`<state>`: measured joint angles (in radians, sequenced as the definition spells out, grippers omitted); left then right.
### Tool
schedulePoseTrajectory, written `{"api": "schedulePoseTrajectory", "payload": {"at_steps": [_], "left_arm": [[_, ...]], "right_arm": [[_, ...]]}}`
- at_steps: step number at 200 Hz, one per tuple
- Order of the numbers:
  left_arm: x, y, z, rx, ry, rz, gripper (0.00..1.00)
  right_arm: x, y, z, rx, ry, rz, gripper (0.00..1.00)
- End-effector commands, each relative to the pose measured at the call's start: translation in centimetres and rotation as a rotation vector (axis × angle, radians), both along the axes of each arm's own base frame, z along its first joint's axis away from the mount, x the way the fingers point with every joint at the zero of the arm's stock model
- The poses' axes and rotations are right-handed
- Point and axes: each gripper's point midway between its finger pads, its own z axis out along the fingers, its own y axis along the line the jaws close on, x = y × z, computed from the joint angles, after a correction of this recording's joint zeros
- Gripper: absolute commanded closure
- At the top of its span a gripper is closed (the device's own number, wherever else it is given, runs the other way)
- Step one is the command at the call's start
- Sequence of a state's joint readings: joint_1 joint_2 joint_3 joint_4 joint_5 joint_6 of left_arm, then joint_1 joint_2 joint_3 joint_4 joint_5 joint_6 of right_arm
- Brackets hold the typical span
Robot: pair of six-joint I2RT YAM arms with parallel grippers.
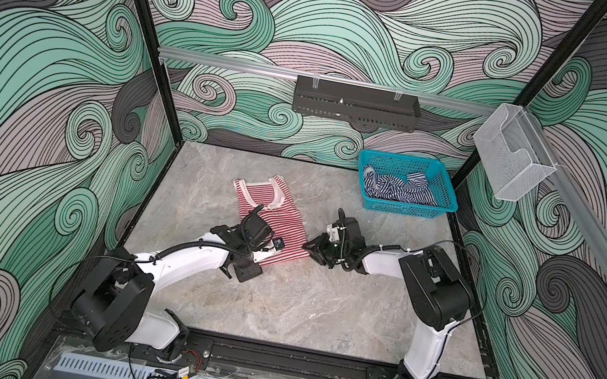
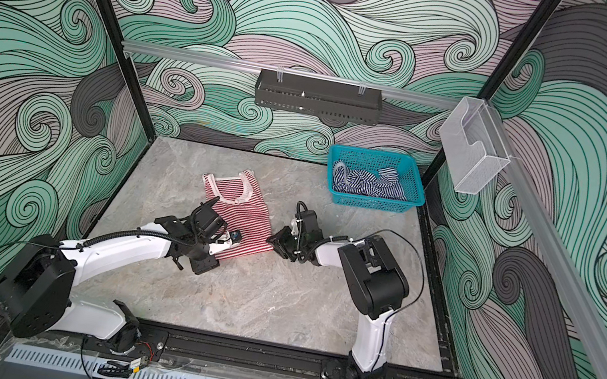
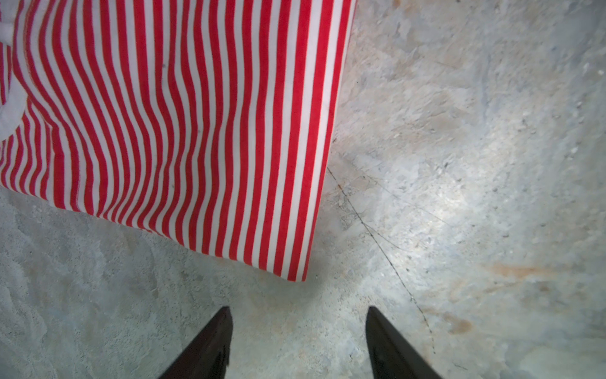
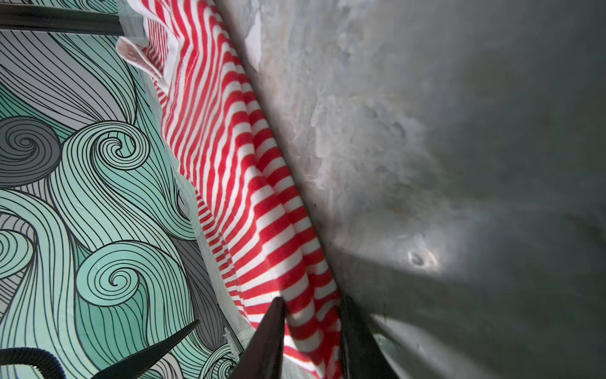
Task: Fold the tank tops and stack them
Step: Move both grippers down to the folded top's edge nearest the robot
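Red-and-white tank top (image 1: 287,221): soft matt knit cloth. Navy-and-white tank top (image 1: 398,190): same knit. Basket (image 1: 408,210): teal plastic mesh. Tabletop (image 1: 292,315): slightly glossy, stone-look.

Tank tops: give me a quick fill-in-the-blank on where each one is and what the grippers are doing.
The red-and-white tank top lies spread on the table; the right gripper is shut on a corner of its ___.
The left gripper is ___, nothing between its fingers.
The navy-and-white tank top lies crumpled in the teal mesh ___.
Missing: hem; open; basket.
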<state>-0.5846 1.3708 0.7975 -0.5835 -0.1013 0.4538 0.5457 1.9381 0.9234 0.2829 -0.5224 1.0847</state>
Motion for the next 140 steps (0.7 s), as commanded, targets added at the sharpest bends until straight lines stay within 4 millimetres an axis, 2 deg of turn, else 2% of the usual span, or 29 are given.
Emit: {"api": "schedulePoseTrajectory", "payload": {"at_steps": [1, 39, 70, 102, 140], "left_arm": [[-0.2, 0.1, -0.5, 0.026, 0.007, -0.008, 0.33], [-0.2, 0.1, -0.4, 0.022, 0.002, -0.007, 0.33], [-0.6, -0.1, -0.3, -0.003, 0.0, -0.01, 0.33], [-1.0, 0.2, -1.0, 0.009, 0.014, -0.012, 0.33], [-0.8, 0.1, -1.3, 0.014, 0.02, -0.002, 0.33]], "right_arm": [[-1.7, -0.8, -2.2, -0.052, 0.085, -0.002, 0.74], [-2.0, -0.6, -1.5, -0.051, 0.067, 0.026, 0.82], [-1.9, 0.2, -1.2, -0.05, 0.06, 0.05, 1.0], [-2.0, 0.8, -0.7, -0.044, 0.047, 0.065, 1.0], [-2.7, 0.7, 0.7, -0.045, 0.028, 0.072, 1.0]]}}
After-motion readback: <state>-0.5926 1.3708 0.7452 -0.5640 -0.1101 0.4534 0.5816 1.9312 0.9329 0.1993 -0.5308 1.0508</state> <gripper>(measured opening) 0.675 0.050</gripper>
